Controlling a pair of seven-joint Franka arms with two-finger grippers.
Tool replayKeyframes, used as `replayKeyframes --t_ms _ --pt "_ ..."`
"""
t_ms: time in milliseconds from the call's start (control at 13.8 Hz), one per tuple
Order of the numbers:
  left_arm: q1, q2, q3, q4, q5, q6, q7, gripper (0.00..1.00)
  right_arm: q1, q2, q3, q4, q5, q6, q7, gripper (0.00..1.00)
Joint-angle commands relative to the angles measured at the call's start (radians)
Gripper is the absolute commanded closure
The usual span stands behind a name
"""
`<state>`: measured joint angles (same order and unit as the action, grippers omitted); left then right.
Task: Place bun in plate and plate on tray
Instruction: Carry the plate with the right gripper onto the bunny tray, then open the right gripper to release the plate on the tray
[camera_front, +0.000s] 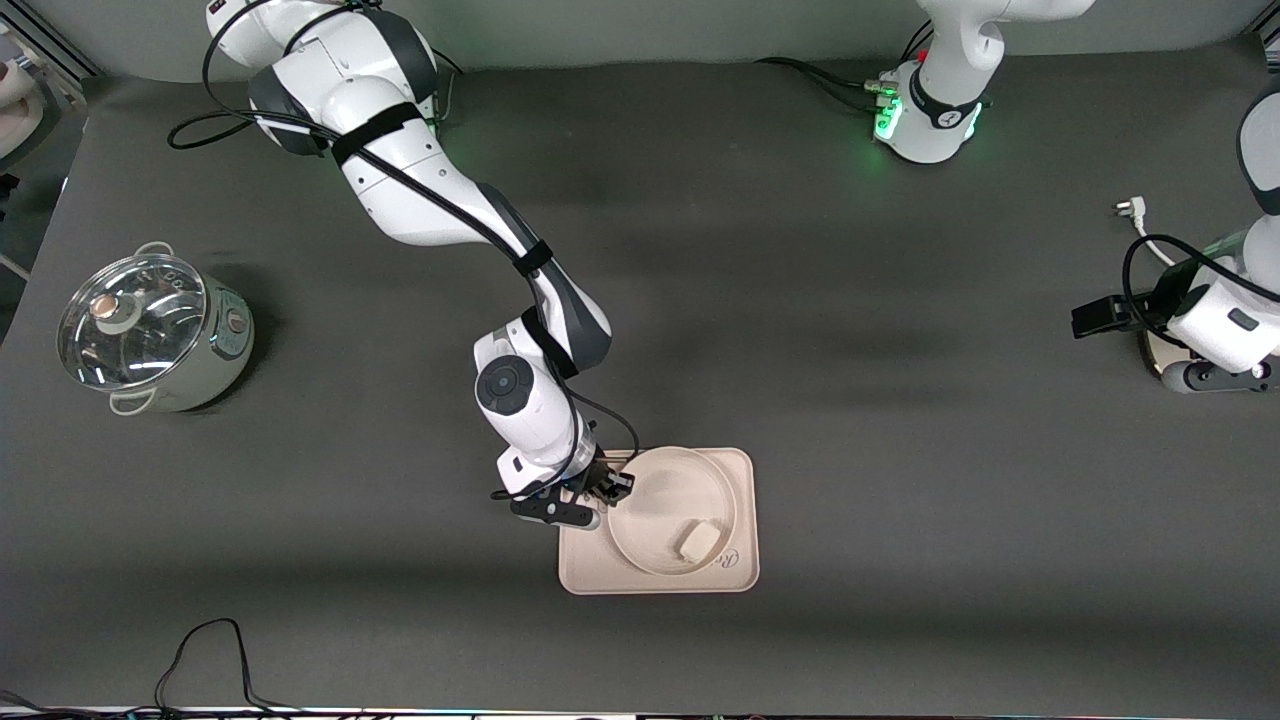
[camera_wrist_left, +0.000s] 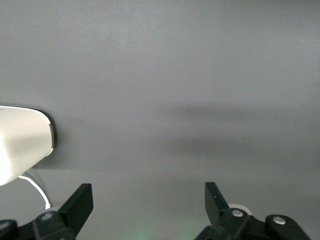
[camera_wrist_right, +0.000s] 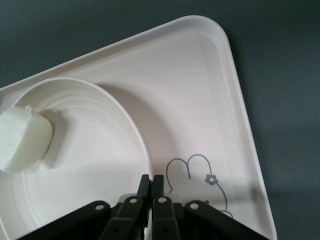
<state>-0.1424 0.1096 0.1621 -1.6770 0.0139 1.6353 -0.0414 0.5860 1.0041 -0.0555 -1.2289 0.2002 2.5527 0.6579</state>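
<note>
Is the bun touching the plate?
Touching. The right wrist view shows the bun resting on the plate, no gap under it.

Cream-white tray (camera_front: 742, 520) with grey rabbit outline drawing and grey script. Plain cream-white plate (camera_front: 672, 500), faintly ringed. Off-white bun (camera_front: 699, 541). Dark grey desk (camera_front: 900, 420). Silvery pot (camera_front: 190, 370), clear glass lid.

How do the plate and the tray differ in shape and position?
The plate is round with a raised rim; the tray is rectangular with rounded corners. The plate rests on the tray and holds the bun; the tray lies on the table and bears a drawing. Both are cream-white.
</note>
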Motion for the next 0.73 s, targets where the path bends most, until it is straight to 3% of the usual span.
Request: replayKeyframes --t_ms 0,73,290,653 --pt "-0.006 -0.004 0.005 0.003 0.003 -0.012 0.014 0.0 -0.006 0.016 0.003 0.039 0.033 0.0 -0.024 0.05" --pt "-0.003 -0.004 0.005 0.003 0.003 -0.012 0.014 0.0 -0.006 0.011 0.003 0.039 0.033 0.0 -0.023 0.0" --pt "-0.005 -0.004 0.005 0.003 0.003 -0.012 0.014 0.0 -0.015 -0.031 0.003 0.039 0.034 -0.029 -0.014 0.0" --pt "-0.005 -0.004 0.005 0.003 0.003 -0.012 0.014 0.0 -0.02 -0.224 -0.013 0.04 0.024 -0.358 -0.017 0.0"
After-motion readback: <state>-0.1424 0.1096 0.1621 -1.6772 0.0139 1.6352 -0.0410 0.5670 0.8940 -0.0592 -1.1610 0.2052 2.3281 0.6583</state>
